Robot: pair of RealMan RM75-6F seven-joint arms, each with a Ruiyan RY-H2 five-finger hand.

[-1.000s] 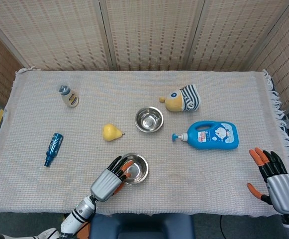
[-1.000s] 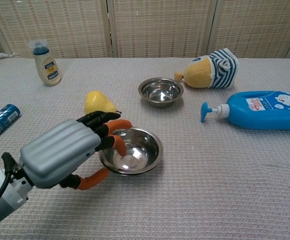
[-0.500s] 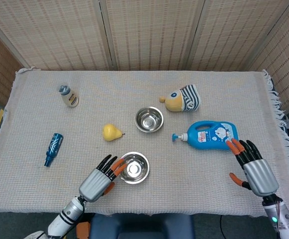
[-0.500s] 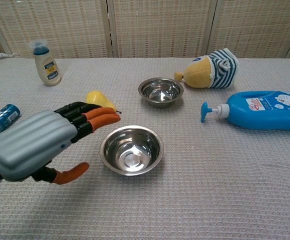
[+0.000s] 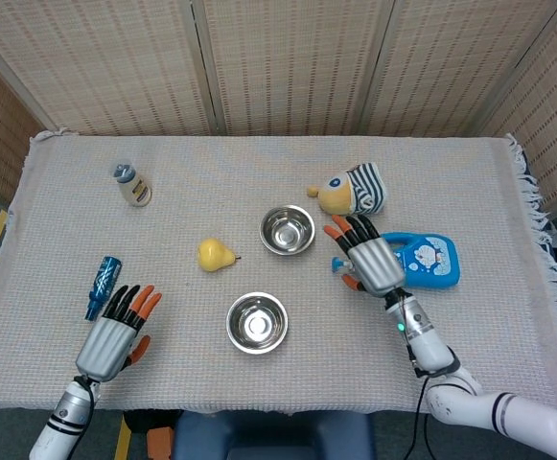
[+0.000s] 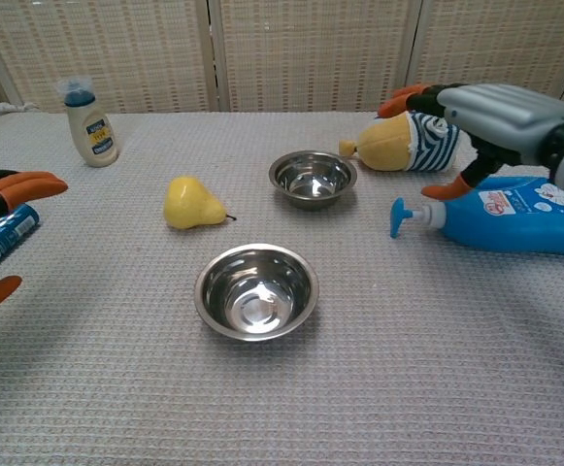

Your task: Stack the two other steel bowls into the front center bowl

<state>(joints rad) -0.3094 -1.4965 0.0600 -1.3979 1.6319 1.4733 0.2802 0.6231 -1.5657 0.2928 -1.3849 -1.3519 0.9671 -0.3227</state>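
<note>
Two steel bowls show on the cloth. The front center bowl stands upright with nobody touching it. The other bowl sits behind it, near the middle of the table. My right hand hovers open just right of that back bowl, above the blue bottle's pump, holding nothing. My left hand is open at the front left, well apart from the front bowl, with only its fingertips showing in the chest view.
A yellow pear lies left of the back bowl. A blue can and a small sauce bottle are further left. A striped plush toy and a blue pump bottle lie right of the bowls.
My left hand has let go of the front bowl and drawn back to the left. My right hand has swept in from the right edge to beside the back bowl.
</note>
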